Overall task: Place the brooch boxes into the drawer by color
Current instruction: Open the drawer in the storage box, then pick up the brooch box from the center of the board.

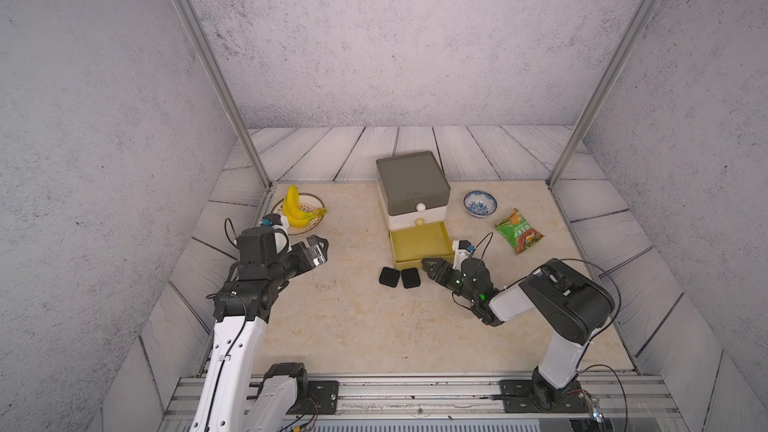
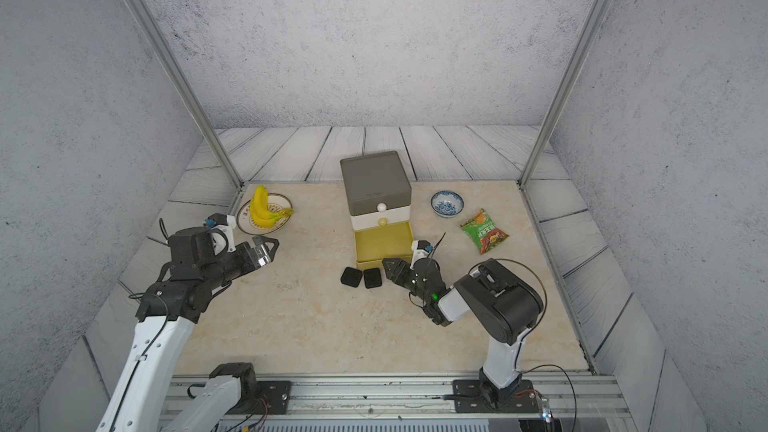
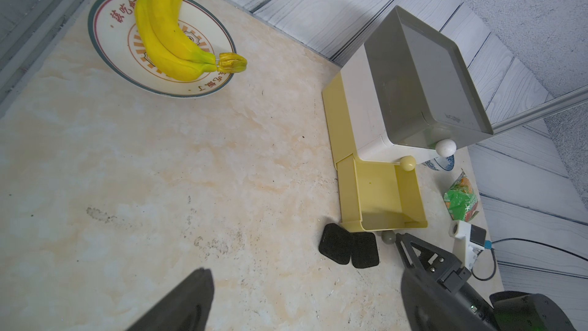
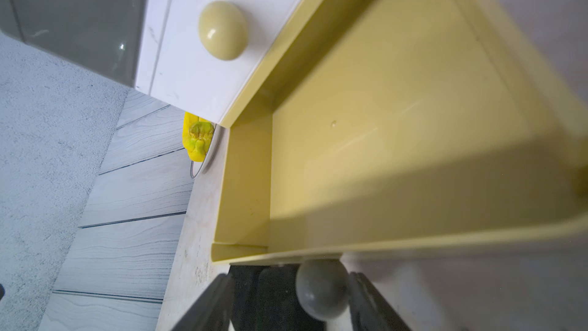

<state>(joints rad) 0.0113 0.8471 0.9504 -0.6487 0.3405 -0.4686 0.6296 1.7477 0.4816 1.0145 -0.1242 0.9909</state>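
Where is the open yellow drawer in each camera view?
Top view: yellow drawer just right of centre, pulled out under the white tier.
Top view: same spot, at picture centre.
Left wrist: ahead, with the black brooch boxes at its front corner.
Right wrist: close up, filling most of the picture, empty.
Shared landmark: the white tier's cream knob.

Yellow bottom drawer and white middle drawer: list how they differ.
The yellow bottom drawer is pulled out, its visible inside empty; the white middle drawer is shut. The yellow drawer's knob is grey; the white drawer's knob is pale yellow. Both knobs are balls.
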